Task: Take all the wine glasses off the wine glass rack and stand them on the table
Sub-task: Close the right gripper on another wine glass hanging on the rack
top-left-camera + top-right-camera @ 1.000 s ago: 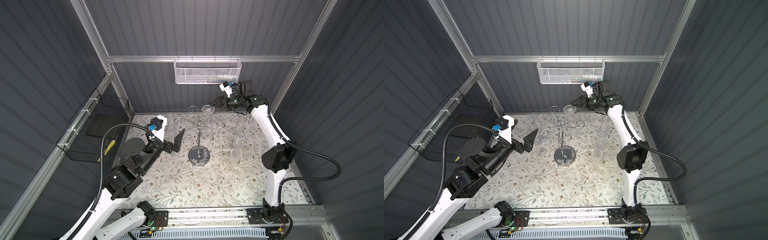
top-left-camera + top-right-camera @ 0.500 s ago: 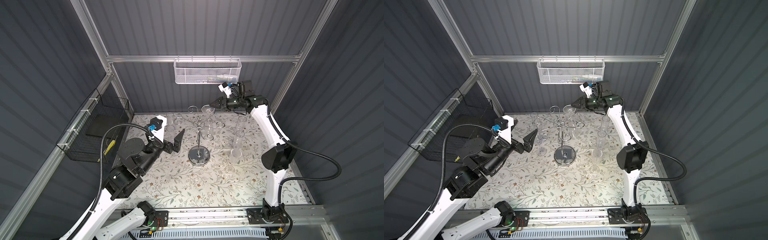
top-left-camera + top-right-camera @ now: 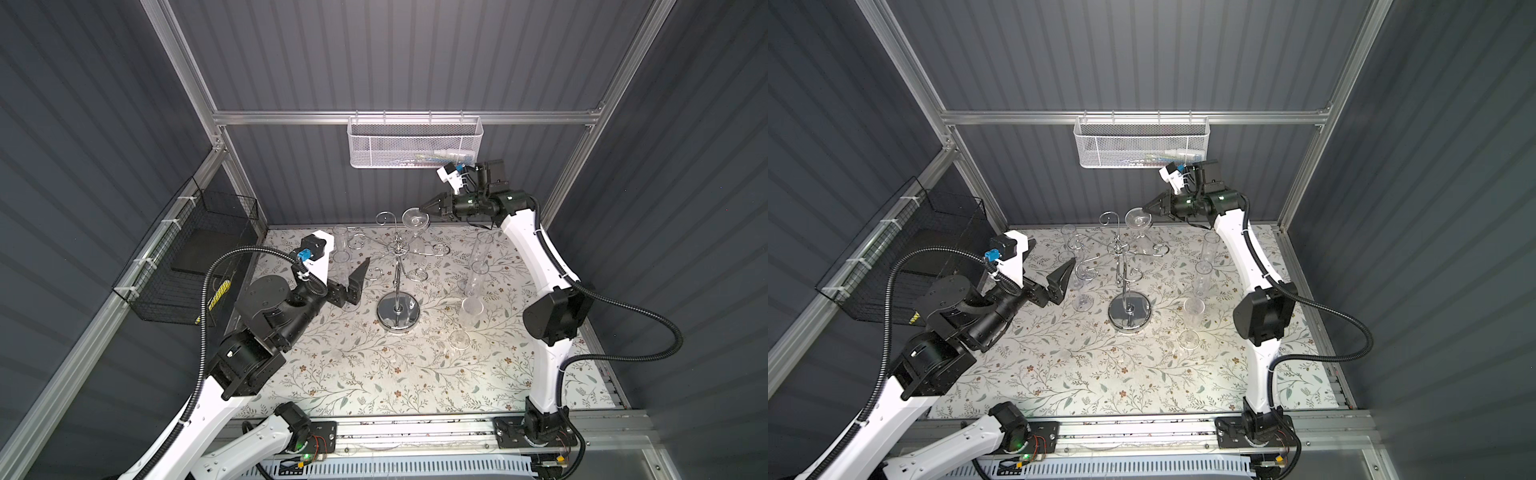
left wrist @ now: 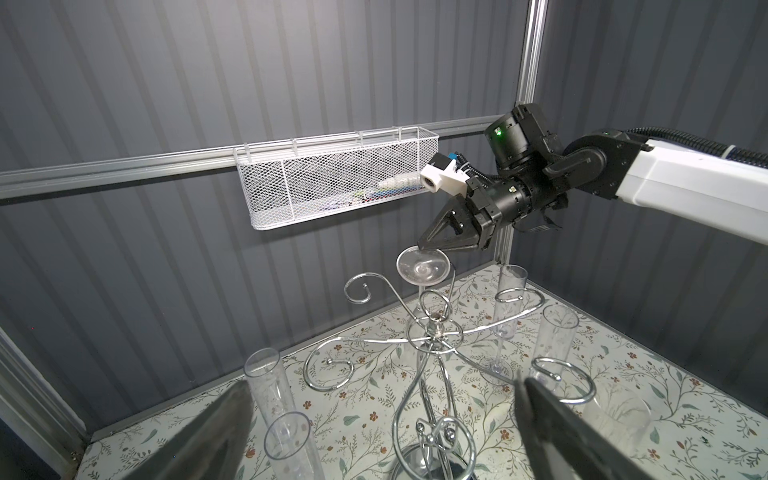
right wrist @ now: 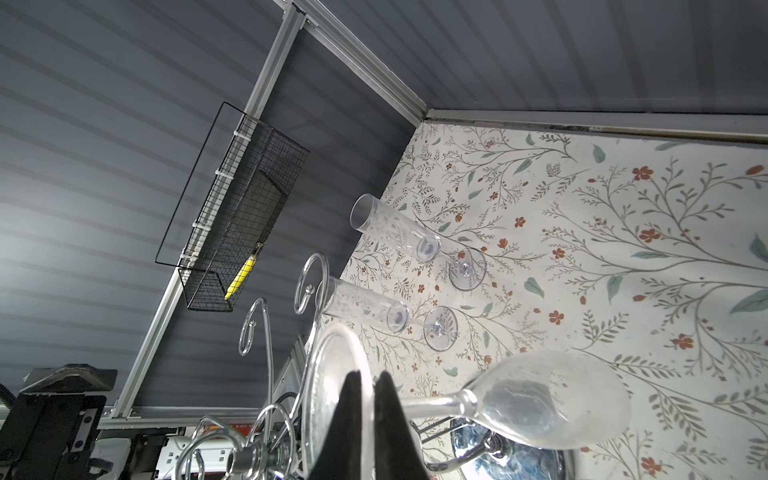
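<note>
Hanging upside down from a back arm of the rack (image 3: 390, 318), the wine glass (image 3: 415, 217) has its stem upright, foot on top and bowl below. Reaching in level from the right, the right pincer (image 3: 422, 206) is closed on the near edge of the foot; the stem and bowl lie ahead of and beneath its tips. Higher up, left of the rack and well apart, the left pincer (image 3: 1050, 268) hangs wide open. Lifting the glass clear likely falls to the right arm.

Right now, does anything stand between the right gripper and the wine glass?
Nothing visible: the right gripper is shut on the foot rim of the wine glass, which hangs upside down on the rack.
</note>
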`<state>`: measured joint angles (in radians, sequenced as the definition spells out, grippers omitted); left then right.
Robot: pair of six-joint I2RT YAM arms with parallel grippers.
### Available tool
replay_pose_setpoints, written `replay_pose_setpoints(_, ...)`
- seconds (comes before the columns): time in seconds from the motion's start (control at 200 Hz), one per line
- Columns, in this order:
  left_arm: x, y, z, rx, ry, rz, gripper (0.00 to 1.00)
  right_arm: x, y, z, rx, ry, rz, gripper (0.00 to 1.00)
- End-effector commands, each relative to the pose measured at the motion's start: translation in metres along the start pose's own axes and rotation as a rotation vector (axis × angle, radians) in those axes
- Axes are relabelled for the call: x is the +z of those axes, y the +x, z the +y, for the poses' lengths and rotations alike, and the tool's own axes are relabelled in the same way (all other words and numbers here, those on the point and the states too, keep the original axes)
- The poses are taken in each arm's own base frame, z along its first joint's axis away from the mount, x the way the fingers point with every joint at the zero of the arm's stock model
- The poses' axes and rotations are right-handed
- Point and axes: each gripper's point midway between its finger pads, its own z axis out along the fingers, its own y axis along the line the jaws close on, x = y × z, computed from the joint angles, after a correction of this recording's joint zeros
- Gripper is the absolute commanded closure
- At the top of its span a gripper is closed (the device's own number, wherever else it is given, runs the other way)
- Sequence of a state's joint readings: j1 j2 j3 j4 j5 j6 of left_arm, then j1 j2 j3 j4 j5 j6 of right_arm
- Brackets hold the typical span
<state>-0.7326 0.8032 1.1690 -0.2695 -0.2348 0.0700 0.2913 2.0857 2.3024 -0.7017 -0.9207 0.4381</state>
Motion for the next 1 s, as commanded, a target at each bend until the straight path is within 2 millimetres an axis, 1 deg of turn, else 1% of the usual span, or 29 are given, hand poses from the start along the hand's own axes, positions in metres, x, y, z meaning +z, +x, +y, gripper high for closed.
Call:
replay_pose_setpoints(0.0, -0.002, -0.004, -0.002, -0.013, 0.014, -0.011, 0.00, -0.011, -0.007, 0.026, -0.040, -0.052, -0.025, 1.00)
replay_pose_setpoints(0.12, -0.003, -0.006, -0.002, -0.010, 0.014, -0.014, 0.00, -0.013, -0.008, 0.033, -0.026, -0.073, -0.034, 1.00)
replay_pose_setpoints(0.275, -0.006, -0.008, -0.001, -0.011, 0.013, -0.021, 0.00, -0.024, -0.012, 0.047, -0.031, -0.094, -0.075, 1.00)
replay_pose_setpoints(0.575, -0.008, -0.011, -0.001, -0.017, 0.017, -0.029, 0.00, -0.046, -0.021, 0.056, 0.013, -0.086, -0.139, 1.00)
replay_pose_setpoints(0.705, -0.007, -0.011, -0.002, -0.021, 0.020, -0.029, 0.00, -0.053, -0.020, 0.051, 0.027, -0.044, -0.157, 1.00)
replay_pose_setpoints(0.87, -0.007, -0.011, -0.002, -0.023, 0.022, -0.030, 0.00, -0.058, -0.020, 0.038, 0.060, -0.003, -0.178, 1.00)
replay_pose_setpoints(0.995, -0.008, -0.011, -0.002, -0.023, 0.023, -0.031, 0.00, -0.060, -0.016, 0.039, 0.065, -0.008, -0.171, 1.00)
